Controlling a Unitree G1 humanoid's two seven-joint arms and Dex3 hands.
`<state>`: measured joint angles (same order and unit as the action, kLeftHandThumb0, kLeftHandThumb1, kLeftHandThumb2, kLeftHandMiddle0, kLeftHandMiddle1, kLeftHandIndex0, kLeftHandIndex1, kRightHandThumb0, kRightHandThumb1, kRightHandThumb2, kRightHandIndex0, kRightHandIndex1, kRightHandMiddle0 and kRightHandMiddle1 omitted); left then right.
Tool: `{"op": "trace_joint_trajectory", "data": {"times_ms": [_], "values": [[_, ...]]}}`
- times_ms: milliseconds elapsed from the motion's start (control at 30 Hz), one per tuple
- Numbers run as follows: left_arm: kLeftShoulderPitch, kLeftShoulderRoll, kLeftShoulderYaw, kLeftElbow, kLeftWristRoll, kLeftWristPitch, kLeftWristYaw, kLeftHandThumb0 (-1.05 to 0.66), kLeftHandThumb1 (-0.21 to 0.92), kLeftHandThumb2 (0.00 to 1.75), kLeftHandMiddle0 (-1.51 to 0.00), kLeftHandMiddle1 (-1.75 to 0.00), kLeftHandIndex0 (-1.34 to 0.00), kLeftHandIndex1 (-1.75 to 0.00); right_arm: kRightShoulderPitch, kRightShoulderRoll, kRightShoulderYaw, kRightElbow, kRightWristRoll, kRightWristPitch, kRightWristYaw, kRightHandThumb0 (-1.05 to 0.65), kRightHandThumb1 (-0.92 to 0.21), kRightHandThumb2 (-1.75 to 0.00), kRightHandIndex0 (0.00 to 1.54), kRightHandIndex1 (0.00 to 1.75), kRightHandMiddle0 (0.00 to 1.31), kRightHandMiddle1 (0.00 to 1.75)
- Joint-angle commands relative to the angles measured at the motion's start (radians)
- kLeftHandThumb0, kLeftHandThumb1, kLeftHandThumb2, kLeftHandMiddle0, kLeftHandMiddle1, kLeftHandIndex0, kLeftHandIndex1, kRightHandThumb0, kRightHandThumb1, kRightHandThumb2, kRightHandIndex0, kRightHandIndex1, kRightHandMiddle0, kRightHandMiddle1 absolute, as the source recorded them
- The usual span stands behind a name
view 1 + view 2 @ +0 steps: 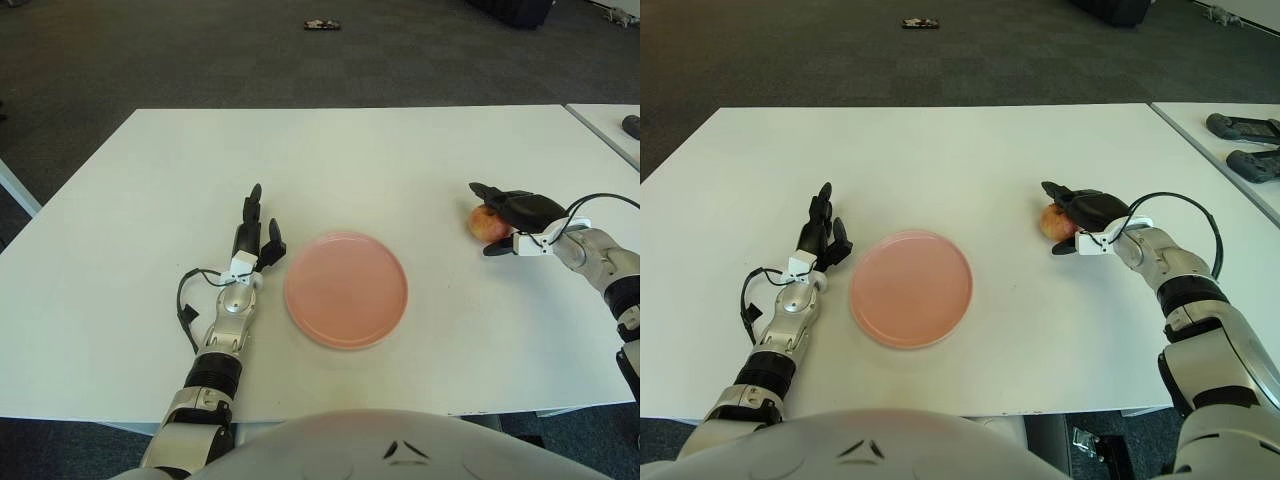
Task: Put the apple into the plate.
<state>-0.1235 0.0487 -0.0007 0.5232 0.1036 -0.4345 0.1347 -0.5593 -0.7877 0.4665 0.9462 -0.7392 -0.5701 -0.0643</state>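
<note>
A red-yellow apple (488,228) sits on the white table (360,150) at the right, well apart from the pink plate (345,289) in the middle. My right hand (480,220) wraps it from the right: black fingers (478,190) arch over its top and far side, and the thumb (490,251) sits on its near side. The apple appears to stay at table level. My left hand (255,222) shows just left of the plate, fingers stretched out and holding nothing.
A second table at the right edge carries two dark devices (1240,128) (1252,163). A small dark object (323,23) lies on the carpet beyond the table. A black cable (185,310) loops beside my left wrist.
</note>
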Motion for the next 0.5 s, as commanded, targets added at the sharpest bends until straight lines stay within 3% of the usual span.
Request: {"op": "trace_joint_trajectory", "data": {"times_ms": [0,467], "values": [[0.022,0.002,0.004,0.029,0.004,0.03,-0.001,-0.79,0.92,0.99,-0.08,-0.01,0.0,-0.22,0.024,0.023,0.034,0.022,-0.03,0.009,0.019,-1.05,-0.92,-0.31,0.0,0.0,0.0,0.0],[0.02,0.001,0.006,0.035,0.002,0.023,0.0,-0.78,0.92,1.0,-0.09,-0.01,0.0,-0.25,0.022,0.019,0.044,0.032,-0.026,0.009,0.012,-1.05,-0.92,-0.32,0.0,0.0,0.0,0.0]]}}
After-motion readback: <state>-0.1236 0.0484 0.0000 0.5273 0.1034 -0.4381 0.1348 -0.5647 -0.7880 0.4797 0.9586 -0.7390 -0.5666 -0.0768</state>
